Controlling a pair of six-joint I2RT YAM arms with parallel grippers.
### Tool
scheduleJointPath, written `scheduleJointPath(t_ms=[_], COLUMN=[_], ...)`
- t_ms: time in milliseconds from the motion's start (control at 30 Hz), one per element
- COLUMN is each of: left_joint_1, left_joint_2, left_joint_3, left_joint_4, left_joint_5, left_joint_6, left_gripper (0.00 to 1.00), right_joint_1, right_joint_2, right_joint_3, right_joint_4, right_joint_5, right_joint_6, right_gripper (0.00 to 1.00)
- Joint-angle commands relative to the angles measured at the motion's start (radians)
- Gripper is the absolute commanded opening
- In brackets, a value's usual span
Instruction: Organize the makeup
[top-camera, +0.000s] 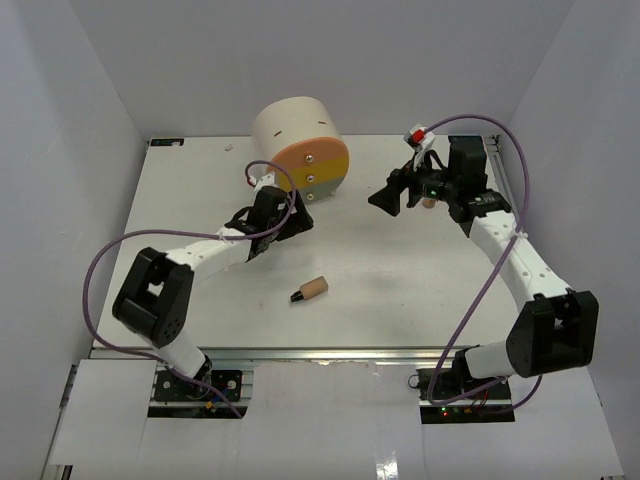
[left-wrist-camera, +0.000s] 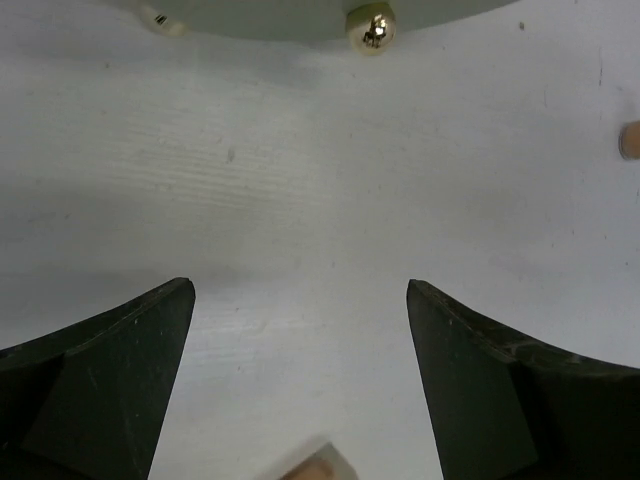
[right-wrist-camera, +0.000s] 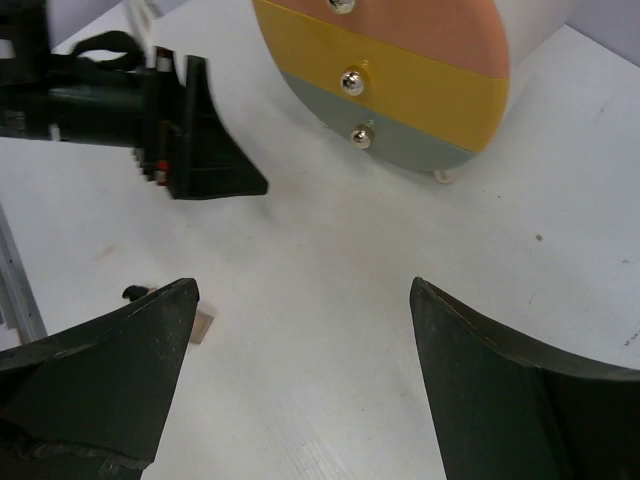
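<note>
One piece of the makeup, a tan bottle with a black cap (top-camera: 311, 290), lies on its side on the white table (top-camera: 400, 290), nearer than both grippers. In the right wrist view the bottle (right-wrist-camera: 202, 326) peeks out from behind a finger. My left gripper (top-camera: 296, 222) is open just in front of the cylinder's grey drawer, with nothing between its fingers (left-wrist-camera: 300, 290). My right gripper (top-camera: 386, 198) is open and empty (right-wrist-camera: 305, 285), facing the cylinder from the right. A small tan piece (top-camera: 429, 203) lies under the right wrist, and the same tan piece (left-wrist-camera: 630, 140) shows in the left wrist view.
A big cream cylinder (top-camera: 295, 130) with orange, yellow and grey drawers (right-wrist-camera: 400, 80) lies at the back centre, its brass knobs (left-wrist-camera: 372, 28) facing the grippers. A pale tan-edged thing (left-wrist-camera: 320, 465) shows at the bottom of the left wrist view. White walls enclose the table.
</note>
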Motion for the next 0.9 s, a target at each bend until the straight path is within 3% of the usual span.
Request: scheduleJointPath(t_ms=[0,300,433,867], left_joint_1=[-0.042,-0.068,-0.078,-0.104], left_joint_2=[0.143,0.37,0.406,0.498], left_joint_3=[0.168,0.369,0.413,0.508], left_joint_4=[0.048,0.05,0.049,0.084], left_joint_5=[-0.168,-0.354,-0.416,-0.575], left_joint_6=[-0.04,-0.038,-0.056,-0.038], left_gripper=[0.98,0.85,0.75,0.59], right_joint_1=[-0.085,-0.18,-0.181,-0.207], right_joint_2=[-0.124,-0.215,-0.22,-0.244], right_joint_3=[-0.107,-0.198,-0.217,-0.258], right_joint_4=[0.095,0.191,0.202,0.231], right_joint_5=[-0.197,-0.263,-0.285,-0.329], right_joint_6=[0.028,0.044,0.042,0.052], right_gripper=[0.92,0.92,0.92,0.93])
